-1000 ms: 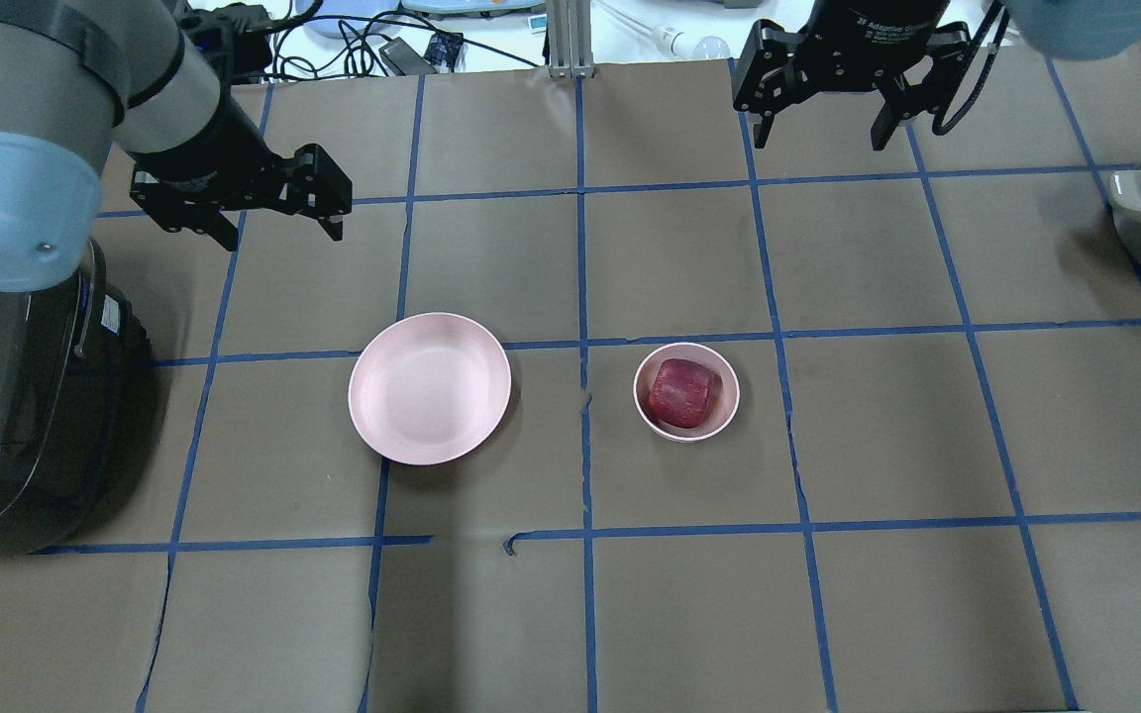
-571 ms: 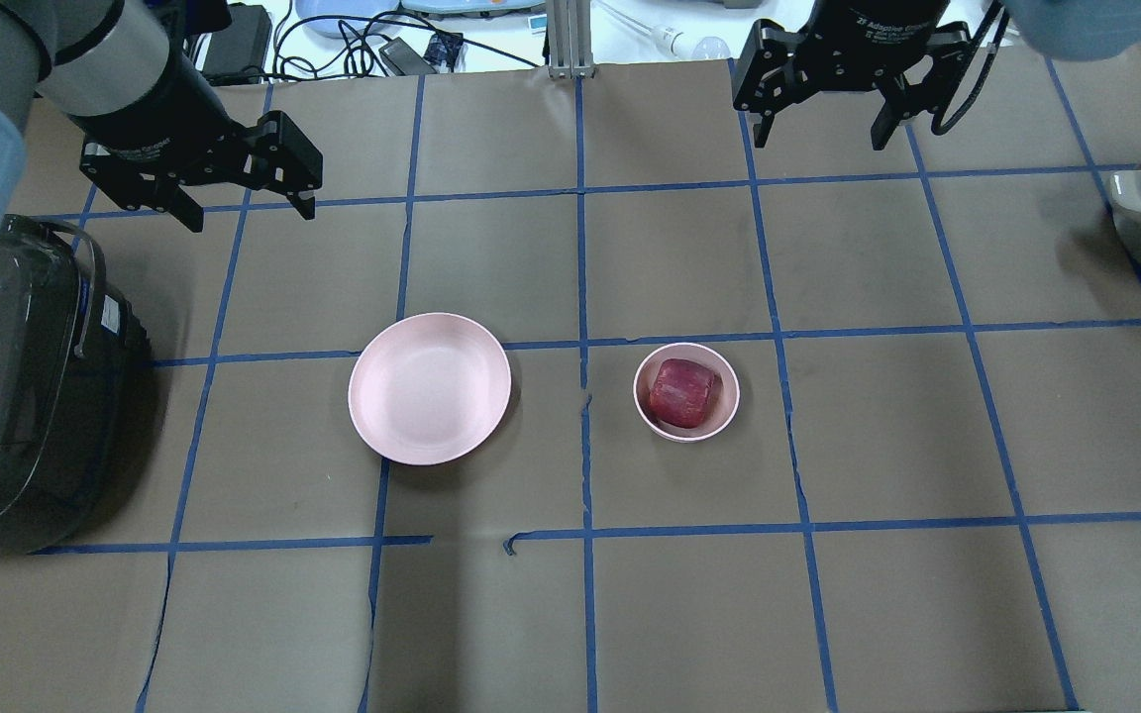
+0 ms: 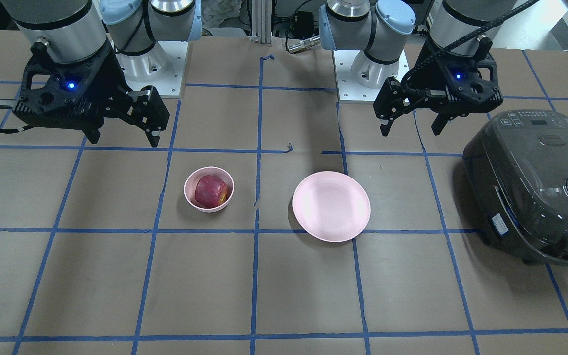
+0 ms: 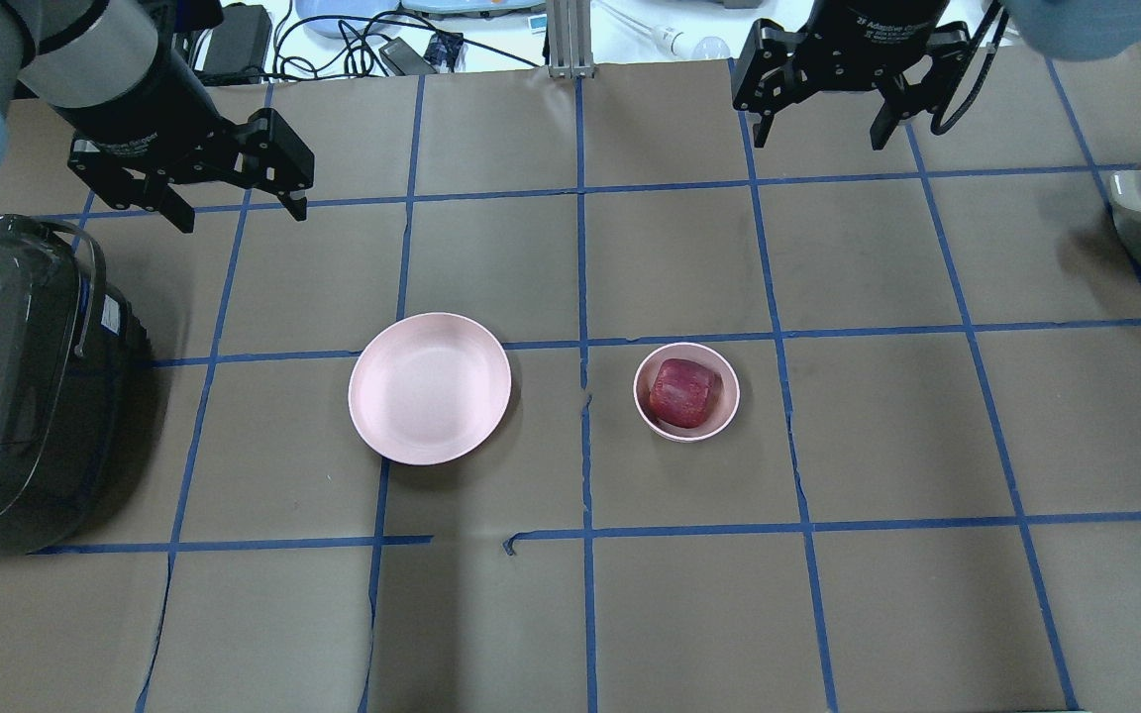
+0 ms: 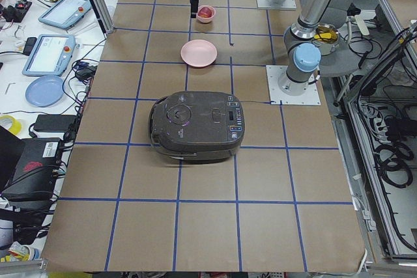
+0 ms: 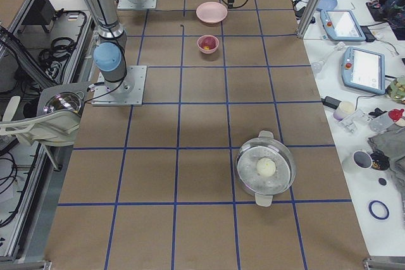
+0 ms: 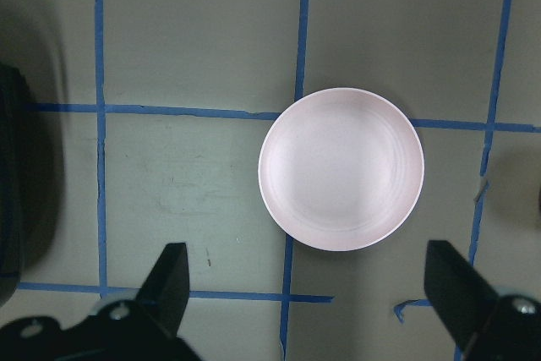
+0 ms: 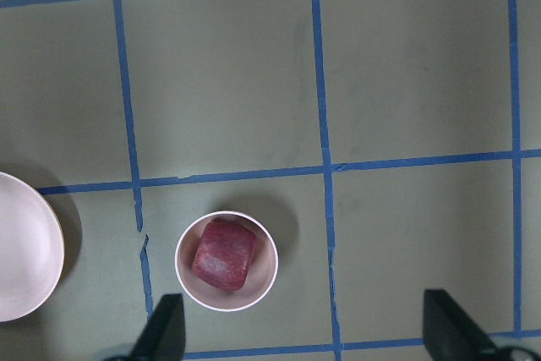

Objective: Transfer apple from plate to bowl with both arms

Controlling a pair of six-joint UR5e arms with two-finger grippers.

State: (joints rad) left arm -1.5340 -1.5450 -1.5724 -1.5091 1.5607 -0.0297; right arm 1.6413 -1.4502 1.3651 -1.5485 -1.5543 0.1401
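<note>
Brown, blue-taped tabletop [image 3: 116, 296], from the operators' side: the apple [image 3: 210, 191] sits in the bowl [image 3: 208, 209], the plate [image 3: 331, 206] bare, so the transfer looks done. Left fingers [image 3: 385, 121] and right fingers [image 3: 155, 123] hang spread wide and empty, well clear, apparently parked. Overhead, the left arm [image 4: 105, 69] has backed farther from the plate than a second ago; the right is unchanged. Each wrist camera confirms open fingers, nothing held.
</note>
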